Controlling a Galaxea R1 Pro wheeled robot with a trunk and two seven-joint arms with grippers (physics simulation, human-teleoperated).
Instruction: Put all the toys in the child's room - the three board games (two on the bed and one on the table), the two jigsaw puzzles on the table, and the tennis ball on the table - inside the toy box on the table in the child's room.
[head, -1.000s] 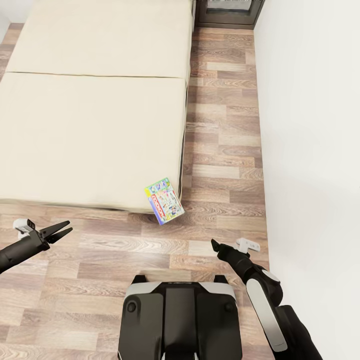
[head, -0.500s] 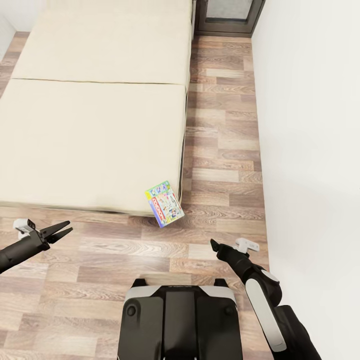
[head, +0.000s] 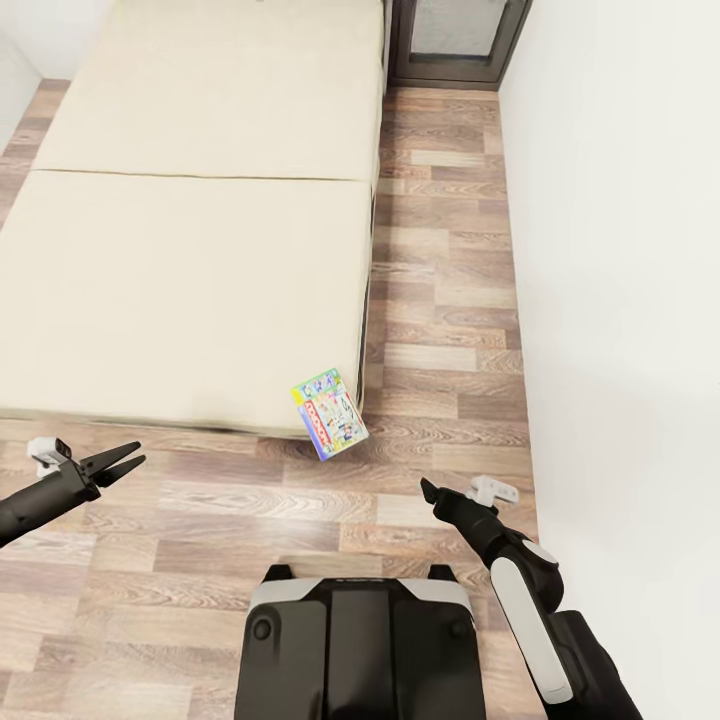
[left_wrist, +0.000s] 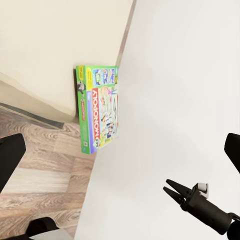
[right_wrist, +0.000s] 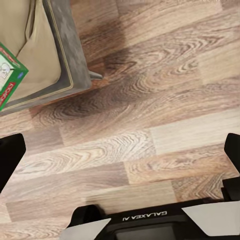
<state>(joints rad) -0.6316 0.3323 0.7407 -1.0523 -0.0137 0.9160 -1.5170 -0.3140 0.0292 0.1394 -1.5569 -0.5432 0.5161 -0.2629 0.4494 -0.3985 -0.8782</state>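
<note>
Ahead of the robot lies the bed, its beige mattress filling the left and far part of the head view, with wood floor running along its right side up to a white wall. At the far end of that strip is a dark-framed glass door.

One board game, a green-edged Monopoly box, sits at the near right corner of the bed, jutting out past the mattress edge over the floor. The left wrist view shows it against the mattress edge with its printed lid facing the camera; the right wrist view catches only a corner of it at the bed's grey base.

The left gripper hangs over the floor just near of the bed, well to the left of the box. Its two dark fingers are parted in a narrow V and hold nothing. The right gripper hovers over the floor near and right of the box, apart from it. Its fingers come to a close point in the head view, and in the left wrist view it shows two slim tips slightly spread with nothing between them.

The robot's dark base sits at the near edge, between the arms.
</note>
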